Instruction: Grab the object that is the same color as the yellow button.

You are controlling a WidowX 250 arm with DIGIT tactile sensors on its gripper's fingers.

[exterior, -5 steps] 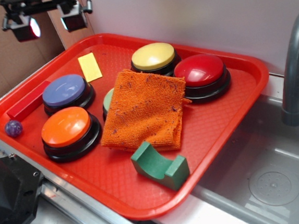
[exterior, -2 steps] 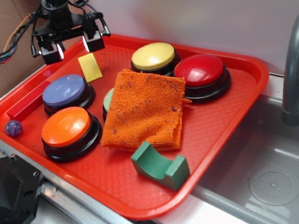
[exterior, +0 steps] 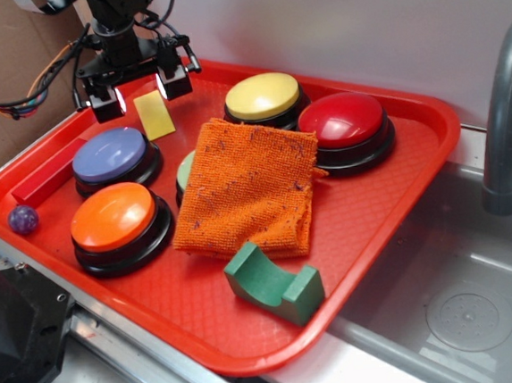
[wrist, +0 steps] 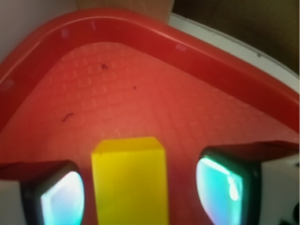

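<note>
Five dome buttons (exterior: 263,95), three blocks (exterior: 154,114), one cloth (exterior: 246,183), one ball (exterior: 23,218).

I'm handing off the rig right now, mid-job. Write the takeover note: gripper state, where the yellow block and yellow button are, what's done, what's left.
Gripper: open, fingers either side of the small flat yellow rectangular block, holding nothing. The wrist view shows the block centred between the two fingers, not yet touched.

Block: lying flat near the back left corner of the red plastic tray, beside the blue-purple dome button.

Yellow dome button on a black base: back of the tray, next to the red dome button. Colour reference only.

Done: approach and alignment over the block.

Left: lower if needed, close on the block, lift.
</note>
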